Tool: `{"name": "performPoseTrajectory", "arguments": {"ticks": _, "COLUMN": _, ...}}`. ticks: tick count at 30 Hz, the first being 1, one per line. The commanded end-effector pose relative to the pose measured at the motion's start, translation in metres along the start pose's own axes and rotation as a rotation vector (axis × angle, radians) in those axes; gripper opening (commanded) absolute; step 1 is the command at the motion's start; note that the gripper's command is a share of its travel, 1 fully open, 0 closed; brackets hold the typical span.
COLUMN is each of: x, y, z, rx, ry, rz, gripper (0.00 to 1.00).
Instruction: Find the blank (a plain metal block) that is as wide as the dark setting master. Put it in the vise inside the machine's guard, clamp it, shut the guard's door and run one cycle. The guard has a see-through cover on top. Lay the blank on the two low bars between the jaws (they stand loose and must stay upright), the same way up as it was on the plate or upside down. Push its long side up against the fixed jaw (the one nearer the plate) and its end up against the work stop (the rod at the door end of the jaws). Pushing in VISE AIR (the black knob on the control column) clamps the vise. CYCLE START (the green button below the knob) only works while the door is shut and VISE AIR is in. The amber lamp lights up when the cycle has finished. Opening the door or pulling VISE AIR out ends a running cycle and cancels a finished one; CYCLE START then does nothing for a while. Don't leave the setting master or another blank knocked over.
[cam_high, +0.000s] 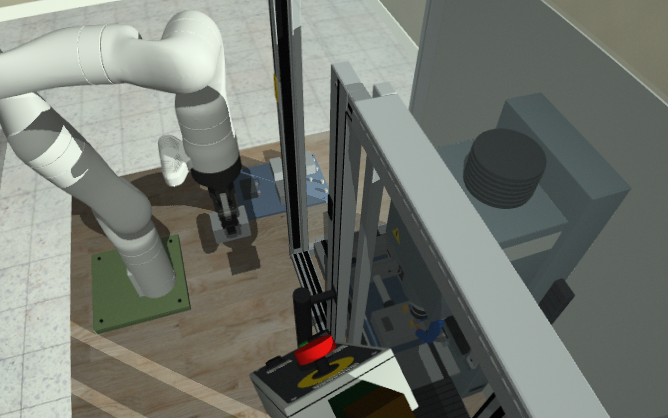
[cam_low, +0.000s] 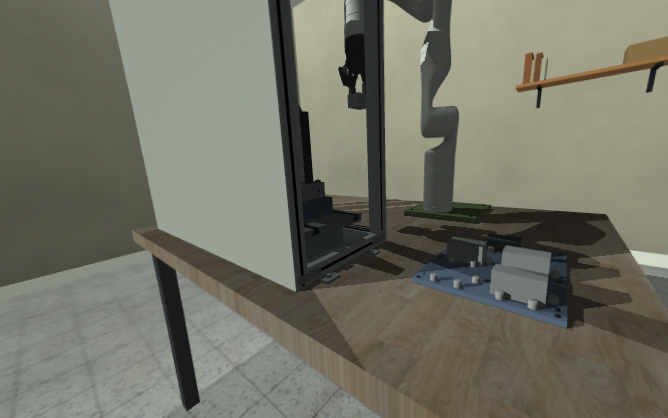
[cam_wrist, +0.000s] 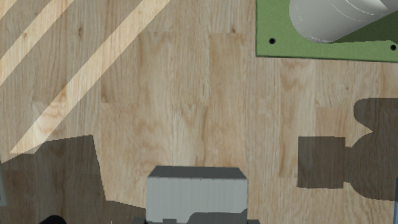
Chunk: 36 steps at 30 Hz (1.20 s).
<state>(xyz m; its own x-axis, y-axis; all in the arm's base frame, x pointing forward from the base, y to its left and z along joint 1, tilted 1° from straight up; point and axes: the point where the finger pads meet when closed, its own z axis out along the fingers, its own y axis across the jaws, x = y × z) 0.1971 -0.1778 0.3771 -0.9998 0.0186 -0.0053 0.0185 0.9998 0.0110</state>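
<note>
My gripper (cam_high: 230, 226) (cam_low: 355, 90) (cam_wrist: 196, 221) is shut on a light grey blank (cam_high: 242, 228) (cam_low: 356, 102) (cam_wrist: 195, 192), held in the air over the table between the plate and the robot's base. The dark setting master (cam_low: 465, 251) stands upright on the blue plate (cam_high: 262, 208) (cam_low: 470, 292). Two light blanks (cam_low: 526, 258) (cam_low: 520, 286) stand beside it. The vise (cam_high: 392, 326) (cam_low: 325, 220) is inside the guard, partly hidden; its low bars and work stop cannot be made out. The green button (cam_high: 303, 345) is mostly hidden behind the red stop button.
The guard's upright post (cam_high: 292, 150) (cam_low: 376, 150) stands between my gripper and the vise. A black handle (cam_high: 302, 315) stands out beside the control box (cam_high: 345, 387), which carries a red stop button (cam_high: 315, 350). The green base plate (cam_high: 112, 300) (cam_low: 415, 213) (cam_wrist: 325, 51) lies under the arm.
</note>
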Motion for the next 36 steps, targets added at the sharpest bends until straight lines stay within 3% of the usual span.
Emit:
{"name": "performPoseTrajectory", "arguments": {"ticks": 1, "x": 0.000, "y": 0.000, "z": 0.010, "rx": 0.000, "ry": 0.000, "rz": -0.001, "gripper": 0.10}}
{"name": "performPoseTrajectory", "arguments": {"ticks": 5, "x": 0.000, "y": 0.000, "z": 0.050, "rx": -0.001, "ry": 0.003, "rz": -0.005, "gripper": 0.10}}
{"name": "performPoseTrajectory", "arguments": {"ticks": 17, "x": 0.000, "y": 0.000, "z": 0.050, "rx": -0.001, "ry": 0.003, "rz": -0.005, "gripper": 0.10}}
{"name": "performPoseTrajectory", "arguments": {"ticks": 22, "x": 0.001, "y": 0.000, "z": 0.098, "rx": -0.001, "ry": 0.003, "rz": -0.005, "gripper": 0.10}}
{"name": "performPoseTrajectory", "arguments": {"ticks": 34, "x": 0.001, "y": 0.000, "z": 0.098, "rx": -0.001, "ry": 0.003, "rz": -0.005, "gripper": 0.10}}
{"name": "performPoseTrajectory", "arguments": {"ticks": 36, "x": 0.001, "y": -0.001, "z": 0.113, "rx": 0.001, "ry": 0.004, "rz": -0.001, "gripper": 0.10}}
